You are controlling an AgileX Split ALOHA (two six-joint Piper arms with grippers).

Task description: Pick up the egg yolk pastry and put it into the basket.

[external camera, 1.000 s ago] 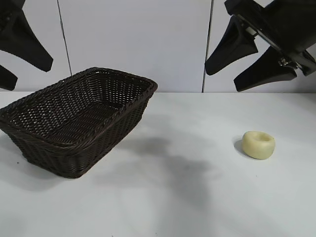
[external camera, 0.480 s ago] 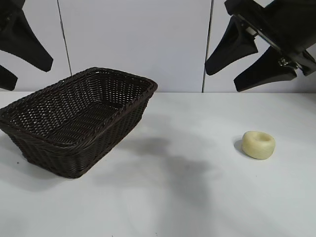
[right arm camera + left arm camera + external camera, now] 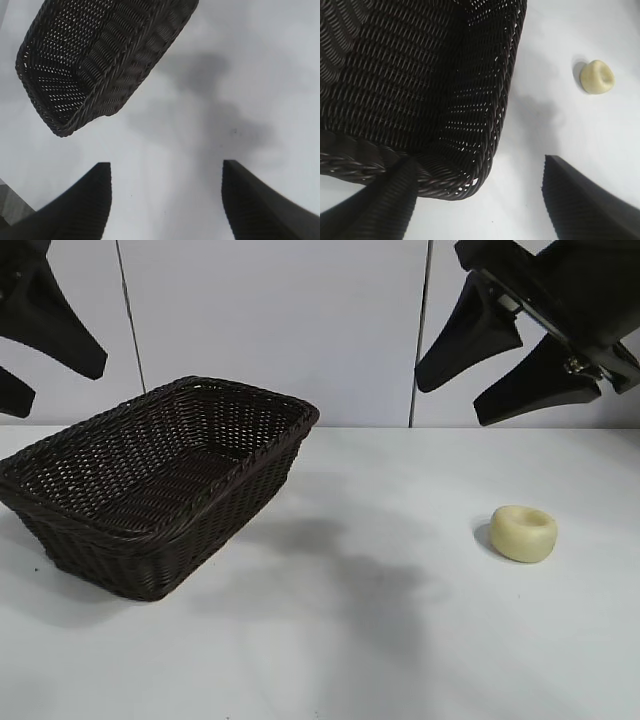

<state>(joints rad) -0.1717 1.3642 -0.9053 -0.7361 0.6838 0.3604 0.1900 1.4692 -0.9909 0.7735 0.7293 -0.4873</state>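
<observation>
Egg yolk pastry [image 3: 524, 533] sits on the table [image 3: 400, 640], three o'clock of the basket [image 3: 150, 485], apparently empty. Left gripper [image 3: 30, 365] and right gripper [image 3: 470, 390] hang high, fingers spread.

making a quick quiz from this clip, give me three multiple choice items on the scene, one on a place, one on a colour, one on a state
1. Where does the egg yolk pastry lie?
A. inside the basket
B. on the white table, apart from the basket
C. between the right gripper's fingers

2. What colour is the basket?
A. dark brown
B. pale yellow
C. bright red

3. How does the right gripper stand?
A. shut on the pastry
B. open, up above the table, holding nothing
C. pressed down into the basket

Key:
1 B, the pastry sits on bare tabletop well to the right of the basket in the exterior view.
2 A, the woven wicker is dark brown all over.
3 B, its two fingers are spread with nothing between them, high over the pastry's side of the table.
</observation>
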